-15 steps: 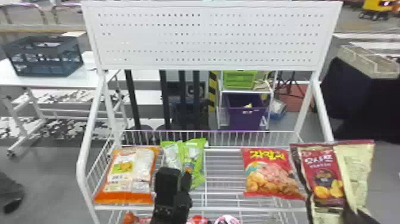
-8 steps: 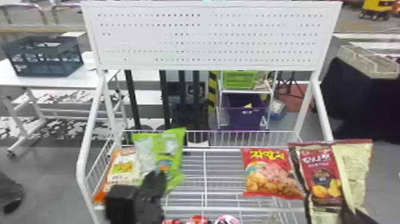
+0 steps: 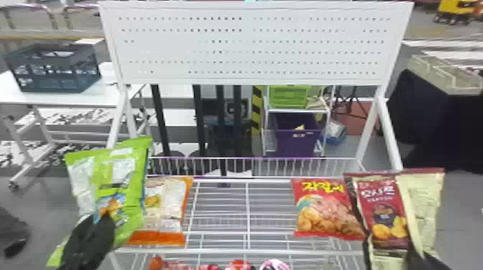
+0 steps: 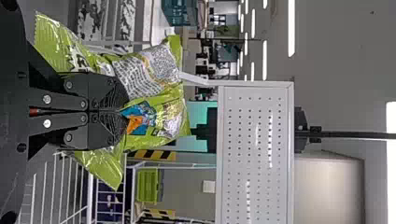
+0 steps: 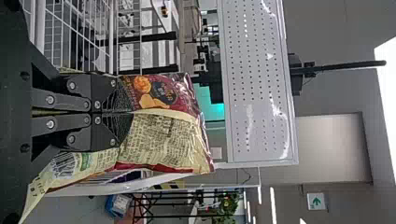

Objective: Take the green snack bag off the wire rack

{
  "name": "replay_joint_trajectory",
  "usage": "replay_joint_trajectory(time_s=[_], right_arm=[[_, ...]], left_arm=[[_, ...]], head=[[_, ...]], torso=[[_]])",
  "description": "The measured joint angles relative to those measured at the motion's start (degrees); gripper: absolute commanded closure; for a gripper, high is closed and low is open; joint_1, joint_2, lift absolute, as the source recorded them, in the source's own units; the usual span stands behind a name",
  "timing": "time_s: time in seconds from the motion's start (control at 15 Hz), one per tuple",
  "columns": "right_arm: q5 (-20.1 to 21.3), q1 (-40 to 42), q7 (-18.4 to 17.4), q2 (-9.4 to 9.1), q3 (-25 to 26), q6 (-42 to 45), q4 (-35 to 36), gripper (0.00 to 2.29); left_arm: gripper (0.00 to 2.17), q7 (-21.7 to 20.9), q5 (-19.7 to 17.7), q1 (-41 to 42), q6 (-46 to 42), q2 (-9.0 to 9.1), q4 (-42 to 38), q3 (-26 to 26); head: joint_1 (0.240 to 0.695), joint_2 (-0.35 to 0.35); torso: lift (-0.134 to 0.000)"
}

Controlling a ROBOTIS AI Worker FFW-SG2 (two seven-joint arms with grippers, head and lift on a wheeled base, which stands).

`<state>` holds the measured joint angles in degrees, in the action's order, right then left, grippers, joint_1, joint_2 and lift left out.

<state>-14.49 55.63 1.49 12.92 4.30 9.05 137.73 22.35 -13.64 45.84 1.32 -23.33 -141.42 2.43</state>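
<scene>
Green snack bag [image 3: 122, 168] swung left, partly hidden by fingers [image 3: 90, 237].

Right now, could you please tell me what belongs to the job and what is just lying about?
Job:
- shiny green snack bag
- black left gripper holding it
- white wire rack

Extras:
- orange-and-white snack bag
- red snack bag
- maroon-and-cream bag, in black right gripper

There are four large snack bags [image 3: 122, 179] and one wire rack [image 3: 215, 251]
</scene>
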Motion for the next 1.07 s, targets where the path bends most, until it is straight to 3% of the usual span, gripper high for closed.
replay_joint_trajectory(time_s=[0.47, 1.07], right_arm=[[0.3, 0.2, 0.0, 0.09, -0.1, 0.0, 0.2, 2.24], [0.2, 0.1, 0.0, 0.29, 0.0, 0.0, 0.1, 2.24]], left_arm=[[1.71, -1.2, 1.4, 4.6, -6.9, 1.99, 0.5, -1.4], [1.71, -1.2, 1.2, 4.5, -7.1, 2.24, 0.6, -2.1]], head=[[0.499, 0.0], [0.499, 0.0]], torso=[[0.0], [0.0]])
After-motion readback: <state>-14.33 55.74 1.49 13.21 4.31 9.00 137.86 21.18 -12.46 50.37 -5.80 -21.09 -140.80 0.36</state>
